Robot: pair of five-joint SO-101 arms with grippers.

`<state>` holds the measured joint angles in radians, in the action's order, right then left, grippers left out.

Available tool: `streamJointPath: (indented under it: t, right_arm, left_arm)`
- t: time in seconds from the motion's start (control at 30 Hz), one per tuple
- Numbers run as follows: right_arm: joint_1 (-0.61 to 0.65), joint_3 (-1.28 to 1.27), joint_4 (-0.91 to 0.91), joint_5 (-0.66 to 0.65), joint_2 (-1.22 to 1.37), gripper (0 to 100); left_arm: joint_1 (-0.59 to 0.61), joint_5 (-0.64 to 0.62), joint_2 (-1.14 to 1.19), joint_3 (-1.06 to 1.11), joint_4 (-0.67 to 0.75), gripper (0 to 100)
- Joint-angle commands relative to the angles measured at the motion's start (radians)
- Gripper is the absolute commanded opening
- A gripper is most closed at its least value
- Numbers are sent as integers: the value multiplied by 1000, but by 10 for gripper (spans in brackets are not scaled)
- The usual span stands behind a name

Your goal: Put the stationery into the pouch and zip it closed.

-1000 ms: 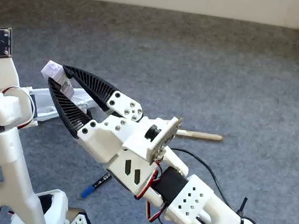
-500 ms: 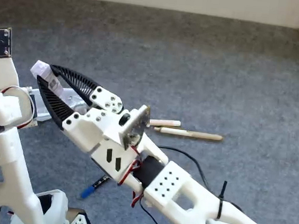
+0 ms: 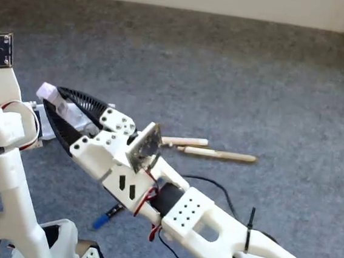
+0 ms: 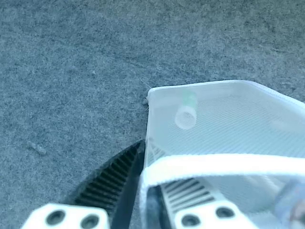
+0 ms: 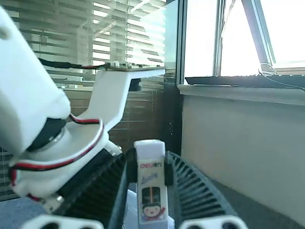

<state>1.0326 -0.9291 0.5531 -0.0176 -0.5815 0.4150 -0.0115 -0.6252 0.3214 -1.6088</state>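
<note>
Wooden sticks [image 3: 218, 153] two, one pen [image 3: 106, 216], pouch [image 4: 228, 119], eraser [image 5: 151, 191]

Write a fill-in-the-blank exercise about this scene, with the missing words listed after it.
1. The right tool holds a white eraser between its ____ fingers.
2. The left tool is shut on the edge of the white mesh ____.
3. ____ wooden pencils lie on the grey surface.
4. The dark pen has a ____ tip.

Missing words: black; pouch; two; blue.
</note>
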Motion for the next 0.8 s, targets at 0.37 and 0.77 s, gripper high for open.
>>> streamJointPath:
  t: [0.37,0.77]
  right_arm:
    - [8,-2,31,3,-1,44]
    - [7,-19,-73,3,-4,178]
  left_arm:
    - [15,-9,28,30,9,6]
    - [15,-9,28,31,11,6]
